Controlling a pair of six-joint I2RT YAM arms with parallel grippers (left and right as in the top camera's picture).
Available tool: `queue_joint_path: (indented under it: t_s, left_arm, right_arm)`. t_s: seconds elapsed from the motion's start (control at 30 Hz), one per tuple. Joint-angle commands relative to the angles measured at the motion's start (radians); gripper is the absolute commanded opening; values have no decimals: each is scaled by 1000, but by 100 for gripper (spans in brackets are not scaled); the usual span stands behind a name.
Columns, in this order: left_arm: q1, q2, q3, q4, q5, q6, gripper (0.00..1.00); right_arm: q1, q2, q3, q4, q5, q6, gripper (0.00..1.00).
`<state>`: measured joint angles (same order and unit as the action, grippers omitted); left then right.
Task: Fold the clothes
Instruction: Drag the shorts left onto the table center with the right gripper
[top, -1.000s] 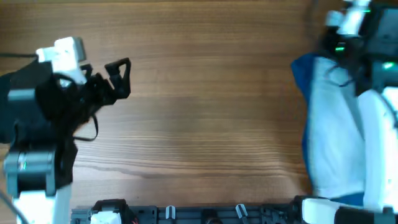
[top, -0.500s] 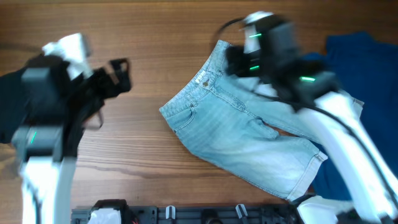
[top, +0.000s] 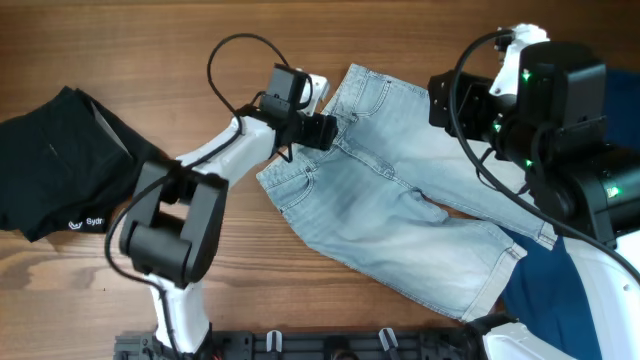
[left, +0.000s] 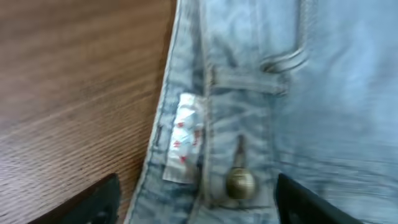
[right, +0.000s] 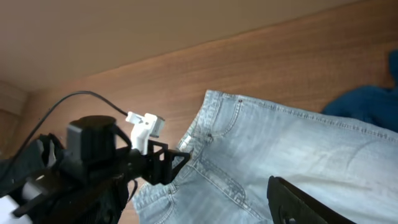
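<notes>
Left wrist view: left gripper (left: 198, 208) is spread wide, its two dark fingertips low at either edge of the frame with only cloth between them. It straddles the waistband of the jeans (left: 323, 93), and the brass button (left: 239, 182) and white care label (left: 185, 138) sit right in the gap. Not clenched; whether it touches the denim can't be told.

Overhead, a second ago the table (top: 150, 50) is bare wood at the middle and this arm waits far left. Half a second ago the jeans lie spread there under the right arm. Now the left arm reaches across to the waistband, and the right gripper (top: 447, 100) is back toward the right, near the far end of the waist. Its own camera shows its dark fingers apart, so released.

Jeans lie flat and diagonal at mid-table, waist toward the top, hem at lower right against the dark-blue garment (top: 545, 295). Black garment (top: 55, 165) lies well apart at far left.

Judgement: the laying-out looks unfinished — straightening starts with a pinch on this waistband
</notes>
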<state>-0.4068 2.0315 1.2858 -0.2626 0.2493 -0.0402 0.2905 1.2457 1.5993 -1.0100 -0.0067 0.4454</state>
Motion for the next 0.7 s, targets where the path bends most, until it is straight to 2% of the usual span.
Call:
queue_joint_path:
  t_s: [0.0,0.07,0.1,0.17,0.2,0.23,0.27,0.3,0.37,0.47,0.6,0.67]
  left_arm:
    - [-3,35,5,9,-18,11,72]
    - [-3,49,5,8,-35,11,69]
    - [-3,57,5,8,-42,11,64]
    - [-3,77,5,0,-43,11,42]
    - [-1,87,5,-23,-94,11,23]
    - [2,91,5,-48,-182,10,12]
    - [13,92,5,-83,-330,8,5]
    - [27,92,5,-99,-431,6,5]
    - [78,91,5,-121,-525,4,4]
    - [233,91,5,-216,-603,-122,4]
    - [450,50,5,-323,-508,-156,4]
    - [553,-3,5,-345,-370,-156,7]
  right_arm:
    - [-3,7,3,-2,-10,3,77]
    - [-3,7,3,-2,-10,3,77]
    - [-3,7,3,-2,-10,3,77]
    - [-3,7,3,-1,-10,3,77]
    - [-3,7,3,-1,-10,3,77]
    - [-3,7,3,-1,-10,3,77]
    - [-3,7,3,-1,-10,3,77]
    - [-3,7,3,-1,-10,3,77]
    - [-3,7,3,0,-9,3,77]
    - [-3,7,3,-1,-9,2,77]
    - [-3,30,-27,-24,35,3,76]
    - [-3,105,-45,-103,66,60,75]
